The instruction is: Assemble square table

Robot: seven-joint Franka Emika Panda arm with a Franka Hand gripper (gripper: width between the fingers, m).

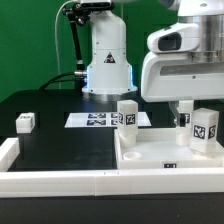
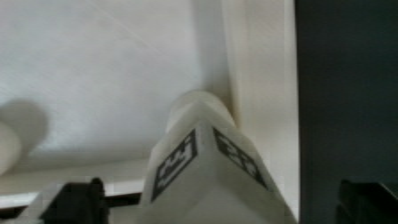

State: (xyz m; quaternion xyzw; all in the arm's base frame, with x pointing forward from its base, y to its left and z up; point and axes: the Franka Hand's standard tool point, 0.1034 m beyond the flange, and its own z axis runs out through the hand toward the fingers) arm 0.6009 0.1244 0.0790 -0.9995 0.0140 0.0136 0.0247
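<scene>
The wrist view looks straight down between the spread fingertips of the gripper. A tagged white leg stands upright between them with a clear gap on each side, so the gripper is wide open and pinches nothing. The exterior view does not show that gap. There the gripper hangs under the big white wrist over the right part of the table top, and it is hard to tell which leg is below it. A front leg stands just beside the gripper, toward the exterior view's right and nearer the camera. A second leg stands upright at the far edge of the table top, well apart from the gripper toward the exterior view's left. A third leg sits alone on the black table, farthest from the gripper. Only the exterior view shows all these legs, the marker board and the white rail along the front. In the wrist view the raised rim of the table top runs close by the leg on one side, with black table beyond it. On the other side of the leg the flat white surface lies open.
</scene>
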